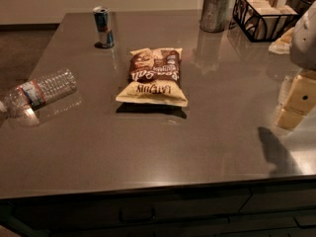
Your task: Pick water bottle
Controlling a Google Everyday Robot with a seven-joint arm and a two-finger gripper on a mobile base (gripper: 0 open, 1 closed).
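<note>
The water bottle (40,92) is clear ribbed plastic with a red, white and blue label band. It lies on its side at the left edge of the dark table (148,147), its cap end pointing left and cut off by the frame edge. My gripper (295,105) is at the far right, above the table's right side, with the white arm (305,36) above it. It is far from the bottle, with the whole table width between them, and holds nothing that I can see.
A brown and yellow chip bag (154,77) lies flat mid-table. A small blue and silver can (103,27) stands at the back left. A metal cup (215,10) and a black wire basket (261,13) stand at the back right.
</note>
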